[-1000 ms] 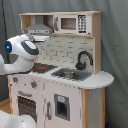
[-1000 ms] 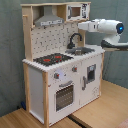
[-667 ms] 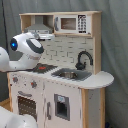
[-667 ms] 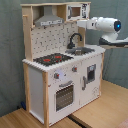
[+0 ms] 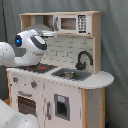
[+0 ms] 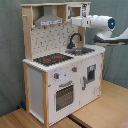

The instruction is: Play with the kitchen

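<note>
The kitchen (image 5: pixel 60 85) is a white and pale-wood toy unit with a black-red hob (image 5: pixel 41 67), a grey hood (image 5: pixel 42 24), a black faucet (image 5: pixel 84 59), a sink (image 5: pixel 70 75), an oven door (image 5: pixel 24 103) and a small upper microwave (image 5: pixel 70 23). It shows in both exterior views, kitchen (image 6: pixel 60 80). My gripper (image 6: pixel 73 21) is held level at upper-shelf height, above the hob, right by the microwave front. In the first exterior view the gripper (image 5: pixel 50 34) sits just under the hood, above the hob.
The white arm (image 5: pixel 22 50) comes in from the first exterior view's left and from the second exterior view's right, arm (image 6: pixel 107 27). A grey curtain (image 5: pixel 115 45) hangs behind the kitchen. The unit stands on a wooden table (image 6: pixel 100 110).
The arm has risen slightly and reached further in toward the kitchen's upper shelf, so the gripper is now closer to the microwave and hood.
</note>
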Robot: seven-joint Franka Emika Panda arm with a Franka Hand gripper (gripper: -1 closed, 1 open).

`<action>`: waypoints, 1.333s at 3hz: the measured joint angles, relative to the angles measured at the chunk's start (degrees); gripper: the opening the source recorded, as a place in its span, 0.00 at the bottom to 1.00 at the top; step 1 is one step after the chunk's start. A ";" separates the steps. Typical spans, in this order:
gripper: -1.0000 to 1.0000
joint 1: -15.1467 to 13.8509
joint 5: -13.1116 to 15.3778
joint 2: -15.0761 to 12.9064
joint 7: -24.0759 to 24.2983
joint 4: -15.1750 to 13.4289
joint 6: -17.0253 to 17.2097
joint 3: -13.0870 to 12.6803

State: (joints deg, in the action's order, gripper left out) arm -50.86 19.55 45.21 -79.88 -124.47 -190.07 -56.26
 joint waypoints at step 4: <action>1.00 -16.89 -0.13 -0.70 5.63 10.35 -0.06 -9.02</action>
State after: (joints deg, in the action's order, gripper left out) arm -67.75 19.41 44.52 -74.24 -114.13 -190.13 -65.28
